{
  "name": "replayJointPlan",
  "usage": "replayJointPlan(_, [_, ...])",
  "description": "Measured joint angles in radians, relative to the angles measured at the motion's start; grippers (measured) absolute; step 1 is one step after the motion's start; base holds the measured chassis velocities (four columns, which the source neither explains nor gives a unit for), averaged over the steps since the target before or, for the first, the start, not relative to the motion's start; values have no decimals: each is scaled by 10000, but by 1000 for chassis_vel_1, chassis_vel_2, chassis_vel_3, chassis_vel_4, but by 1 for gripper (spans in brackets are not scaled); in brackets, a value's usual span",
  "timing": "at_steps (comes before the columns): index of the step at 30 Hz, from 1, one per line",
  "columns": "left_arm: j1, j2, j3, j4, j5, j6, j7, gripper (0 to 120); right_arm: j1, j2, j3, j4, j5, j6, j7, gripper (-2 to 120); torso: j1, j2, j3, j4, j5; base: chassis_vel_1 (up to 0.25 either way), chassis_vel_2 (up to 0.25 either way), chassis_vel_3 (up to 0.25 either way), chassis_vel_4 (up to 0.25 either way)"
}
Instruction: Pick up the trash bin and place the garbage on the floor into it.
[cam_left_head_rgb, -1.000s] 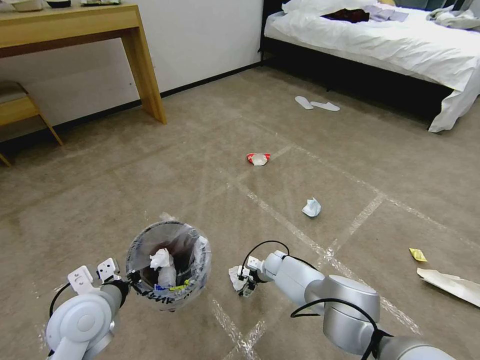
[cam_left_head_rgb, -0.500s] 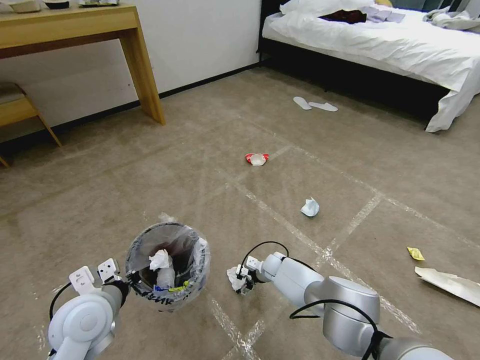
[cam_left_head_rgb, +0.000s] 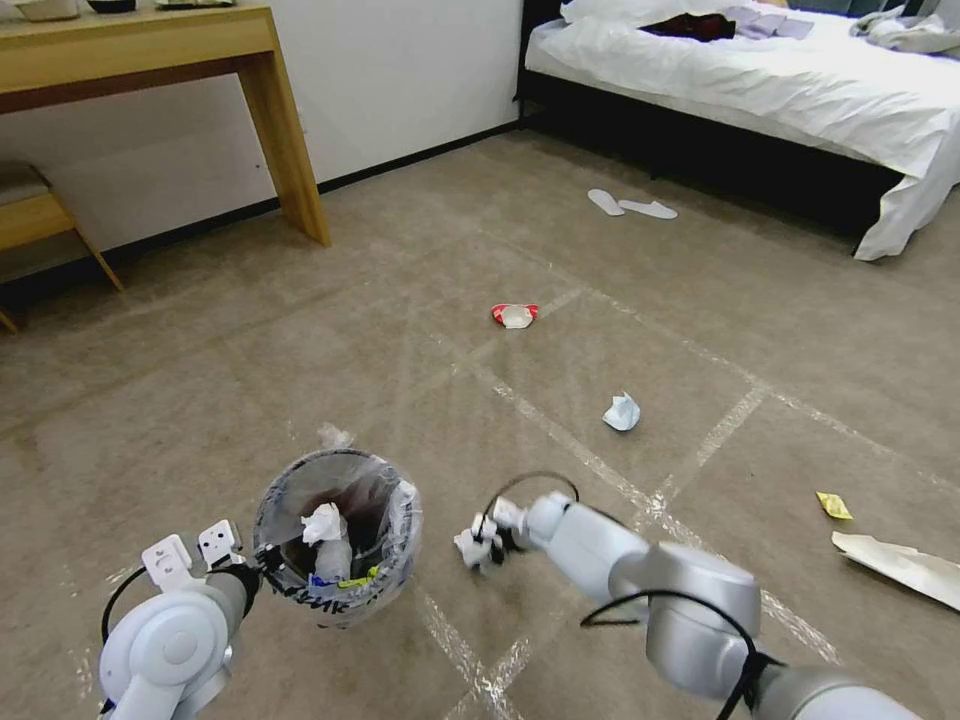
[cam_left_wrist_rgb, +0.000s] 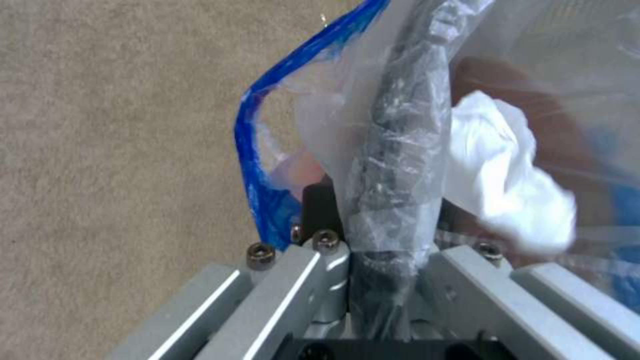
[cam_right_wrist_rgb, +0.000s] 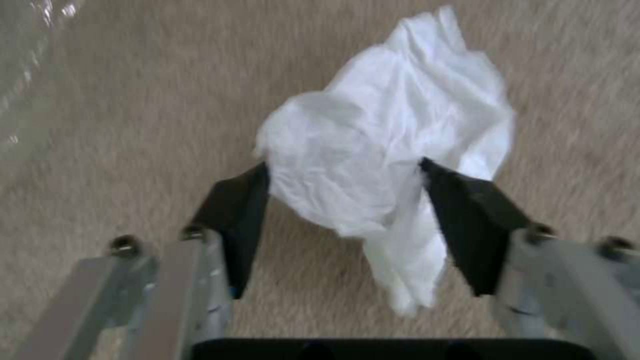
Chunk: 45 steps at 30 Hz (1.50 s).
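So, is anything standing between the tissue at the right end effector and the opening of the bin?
Nothing visible does. The right end effector is closing on the tissue beside the bin, which the left end effector grips by its rim. Between them is bare carpet, and the bin's mouth is open.

white wall (cam_left_head_rgb: 400, 70) | wooden desk (cam_left_head_rgb: 150, 45) | bed (cam_left_head_rgb: 760, 80)

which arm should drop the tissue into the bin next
Right. The right gripper is already closing on the crumpled white tissue, just beside the trash bin, whose rim the left gripper is clamped on.
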Motion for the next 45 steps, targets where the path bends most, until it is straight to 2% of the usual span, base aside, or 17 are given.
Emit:
replayJointPlan(1, [0,0,0,0,0,0,0,0,0,0,0,0,0,0,0,57,0,0,0,0,0,0,0,0,0])
replayJointPlan(3, [-2,-13,37,-2,11,0,-5,0,81,-3,23,27,117,0,-26,47,-4,3,-7,-4,-7,0,0,0,0])
replayJointPlan(4, [-2,-13,37,-2,11,0,-5,0,81,-3,23,27,117,0,-26,47,-4,3,-7,-4,-7,0,0,0,0])
replayJointPlan(7, [12,-34,60,-12,77,0,-6,0,23,-2,23,52,233,-2,-78,32,-5,3,-6,-9,-7,0,0,0,0])
replayJointPlan(8, [12,-34,60,-12,77,0,-6,0,23,-2,23,52,233,-2,-78,32,-5,3,-6,-9,-7,0,0,0,0])
replayJointPlan(10, [42,-35,60,-21,109,0,-8,0,-30,1,26,97,322,0,-102,20,-6,5,-5,-7,-6,0,0,0,0])
replayJointPlan(12, [54,-27,58,-21,120,-2,-9,0,-28,1,40,119,344,1,-106,17,-7,6,-6,-7,-7,0,0,0,0])
replayJointPlan(13, [64,-14,41,-21,138,-18,-11,0,-17,3,85,141,389,-3,-108,9,-8,7,-5,-7,-7,0,0,0,0])
replayJointPlan(15, [65,-12,36,-19,149,-29,-11,0,5,4,129,145,413,-10,-106,6,-8,8,-6,-7,-7,0,0,0,0])
replayJointPlan(16, [66,-11,35,-16,159,-38,-11,0,41,3,186,150,433,-13,-106,0,-8,9,-6,-8,-8,0,0,0,0])
replayJointPlan(32, [-37,98,122,131,135,-59,-21,0,85,1,1293,682,993,195,28,0,-9,9,-6,-12,-9,0,0,0,0])
replayJointPlan(34, [-54,112,123,143,108,-60,-22,0,100,-58,1381,948,1160,221,61,0,-9,9,-6,-2,-6,0,0,0,0])
replayJointPlan(35, [-69,140,122,179,78,-62,-31,0,122,-245,1459,1266,1392,226,181,0,-9,10,-7,3,-4,0,0,0,0])
replayJointPlan(38, [-148,226,120,285,-20,-70,-81,0,248,-738,2011,1887,1697,252,451,0,-9,10,-7,-11,-8,0,0,0,0])
replayJointPlan(45, [-269,388,158,379,-239,-78,-175,0,474,-1669,3202,2995,1959,476,676,0,-8,9,-7,-9,-7,0,0,0,0])
